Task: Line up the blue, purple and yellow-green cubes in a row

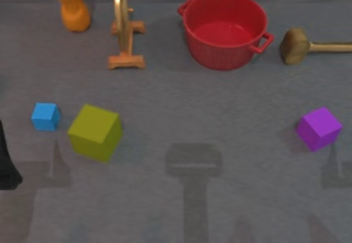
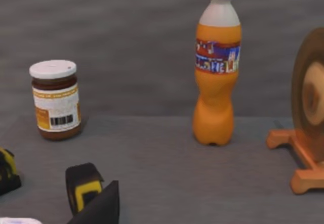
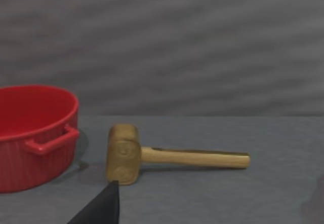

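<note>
Blue cube (image 1: 45, 116) just beside yellow-green cube (image 1: 94, 132), purple cube (image 1: 319, 128) well apart, gripper states impossible to tell

Sky-blue cube (image 1: 45, 116), olive yellow-green cube (image 1: 94, 131), vivid purple cube (image 1: 319, 128), red pot (image 1: 224, 30), orange bottle (image 2: 216, 67)

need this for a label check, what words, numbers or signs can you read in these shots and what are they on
Orange bottle: a blue and red label with pale letters, too blurred to read for sure.
Jar: a barcode on a white and orange label; no digits or words readable.
Cubes, red pot, mallet, wooden stand: no text.
</note>
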Tool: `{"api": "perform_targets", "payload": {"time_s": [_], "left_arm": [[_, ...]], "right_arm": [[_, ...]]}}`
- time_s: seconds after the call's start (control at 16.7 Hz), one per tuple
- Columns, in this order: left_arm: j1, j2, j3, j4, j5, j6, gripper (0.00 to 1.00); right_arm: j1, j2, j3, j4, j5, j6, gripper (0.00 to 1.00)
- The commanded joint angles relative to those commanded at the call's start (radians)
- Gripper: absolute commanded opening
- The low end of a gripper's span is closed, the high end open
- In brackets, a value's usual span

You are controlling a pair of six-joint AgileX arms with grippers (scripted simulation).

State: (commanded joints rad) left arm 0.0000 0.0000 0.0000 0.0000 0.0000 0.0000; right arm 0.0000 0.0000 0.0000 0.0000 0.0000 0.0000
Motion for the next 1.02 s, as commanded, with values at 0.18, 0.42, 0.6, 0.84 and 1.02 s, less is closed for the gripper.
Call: {"api": "perform_targets", "payload": {"time_s": [0.18, 0.42, 0.6, 0.84, 1.02], "left_arm": [[-0.001, 0.01, 0.01, -0.007, 0.001, 0.0, 1.0], [-0.009, 0.157, 0.154, -0.101, 0.004, 0.001, 1.0], [-0.014, 0.378, 0.347, -0.226, 0.004, 0.003, 1.0], [-0.023, 0.8, 0.659, -0.44, 0.001, 0.011, 1.0], [-0.032, 1.155, 0.9, -0.615, -0.002, 0.018, 1.0]], "right_arm": [[0.0, 0.0, 0.0, 0.0, 0.0, 0.0, 1.0], [0.0, 0.0, 0.0, 0.0, 0.0, 0.0, 1.0], [0.0, 0.0, 0.0, 0.0, 0.0, 0.0, 1.0], [0.0, 0.0, 0.0, 0.0, 0.0, 0.0, 1.0], [0.0, 0.0, 0.0, 0.0, 0.0, 0.0, 1.0]]}}
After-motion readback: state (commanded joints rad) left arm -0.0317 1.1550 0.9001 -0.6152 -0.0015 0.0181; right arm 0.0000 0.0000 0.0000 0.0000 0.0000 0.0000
